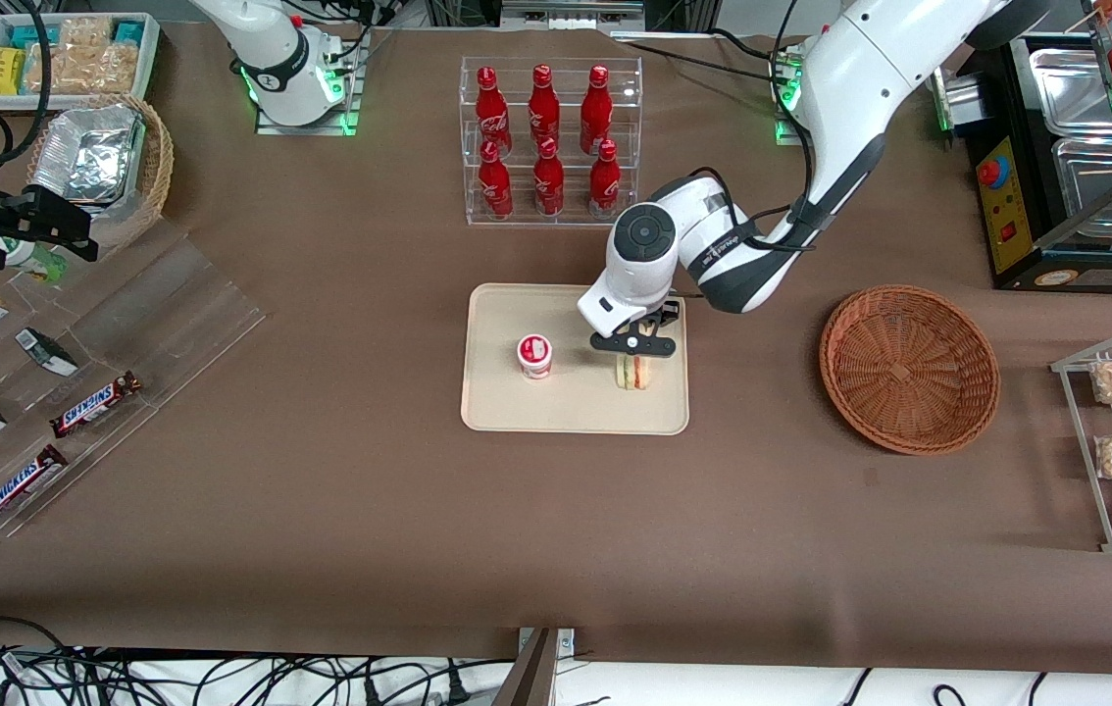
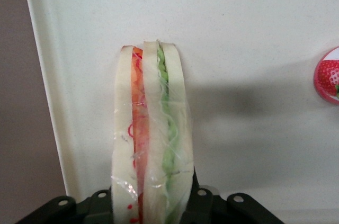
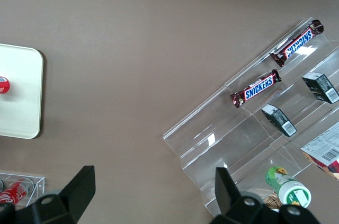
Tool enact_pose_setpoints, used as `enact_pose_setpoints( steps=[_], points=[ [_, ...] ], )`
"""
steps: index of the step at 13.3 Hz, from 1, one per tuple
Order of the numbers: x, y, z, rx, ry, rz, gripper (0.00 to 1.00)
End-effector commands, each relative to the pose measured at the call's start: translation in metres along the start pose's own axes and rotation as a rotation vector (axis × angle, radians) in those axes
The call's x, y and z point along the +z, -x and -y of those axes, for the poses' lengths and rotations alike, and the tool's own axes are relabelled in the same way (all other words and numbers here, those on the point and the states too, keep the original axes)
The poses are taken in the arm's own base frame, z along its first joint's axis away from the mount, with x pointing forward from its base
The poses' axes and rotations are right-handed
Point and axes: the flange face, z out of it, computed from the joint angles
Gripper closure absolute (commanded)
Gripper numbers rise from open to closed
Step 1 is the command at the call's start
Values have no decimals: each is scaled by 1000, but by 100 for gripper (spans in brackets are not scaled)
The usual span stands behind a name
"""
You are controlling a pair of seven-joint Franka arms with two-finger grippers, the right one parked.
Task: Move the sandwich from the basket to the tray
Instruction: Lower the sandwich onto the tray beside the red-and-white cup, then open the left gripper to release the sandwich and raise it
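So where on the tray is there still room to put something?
Bare tray runs along the edge nearest the camera, and between the yogurt cup and the sandwich. It's occupied where the hand is releasing the sandwich.

table [image 1: 340, 510]: brown | on it: tray [image 1: 497, 412], basket [image 1: 909, 369], bottle rack [image 1: 552, 142] | gripper [image 1: 636, 345] above tray

Bright, even light — soft shadows, sharp focus.

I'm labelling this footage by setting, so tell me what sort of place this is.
Probably a mock snack-shop counter in a robot lab: a clear rack of cola bottles, Snickers bars on an acrylic display, and the gripper releasing a wrapped sandwich on a serving tray.
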Motion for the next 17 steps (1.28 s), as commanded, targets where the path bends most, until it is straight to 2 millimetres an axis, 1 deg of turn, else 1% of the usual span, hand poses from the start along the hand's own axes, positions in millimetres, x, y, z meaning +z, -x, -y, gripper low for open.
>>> enact_pose_setpoints(
  steps=[1,2,3,6,8,10,12,13,14,15,16,17],
  points=[
    [-3,-6,-4,-18,-22,-41,0],
    [-7,-7,-2,-27,-24,-44,0],
    [-17,-14,2,-48,-15,-57,0],
    [-59,-38,8,-114,-46,-64,0],
    [-94,-56,22,-175,-75,-62,0],
    [-117,-66,32,-284,-66,-55,0],
    [-145,-80,67,-373,-61,-86,0],
    [-160,-80,80,-395,-79,-92,0],
    [-171,-84,102,-429,-100,-88,0],
    [-183,-87,121,-455,-102,-87,0],
    [-197,-91,142,-495,-77,-78,0],
    [-213,-92,159,-518,-65,-88,0]
  ],
)
